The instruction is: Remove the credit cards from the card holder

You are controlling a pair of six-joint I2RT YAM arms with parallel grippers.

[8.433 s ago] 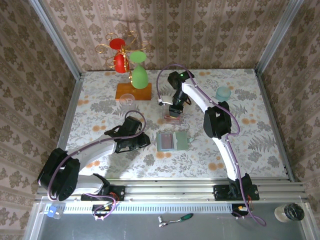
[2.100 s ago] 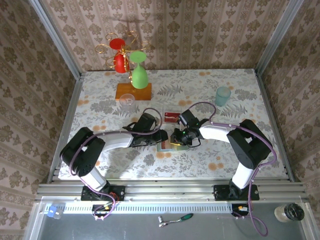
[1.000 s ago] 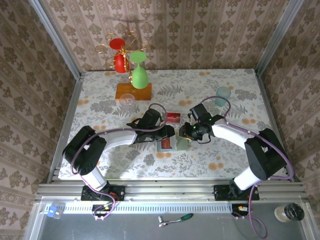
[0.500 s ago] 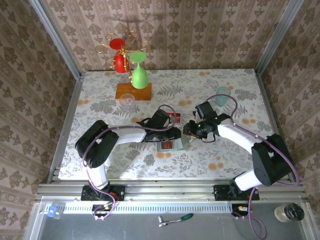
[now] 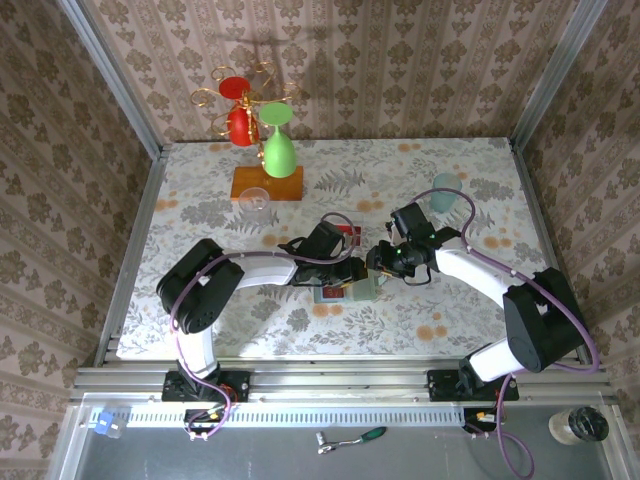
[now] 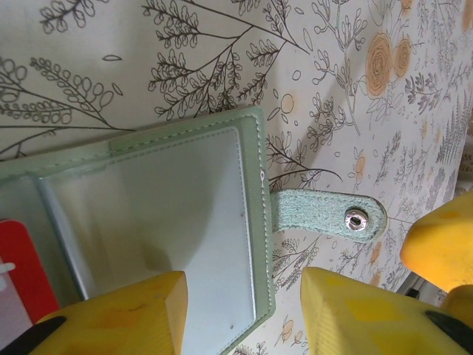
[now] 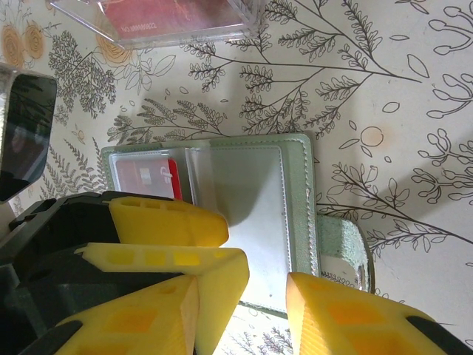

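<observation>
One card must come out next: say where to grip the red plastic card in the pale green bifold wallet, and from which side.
Take the red plastic card by its edge nearest the fold of the pale green bifold wallet, coming from the clear-window half. It lies flat in its pocket, so probably only that edge offers the jaws a pinch.

Card holder [image 6: 256, 185] matt stitched leatherette, window [image 6: 162, 214] glossy clear plastic; snap [image 6: 358, 219] shiny metal; tray [image 7: 177, 21] clear plastic.

A teal cup [image 5: 448, 200] stands right of the wooden stand [image 5: 267, 184].
</observation>
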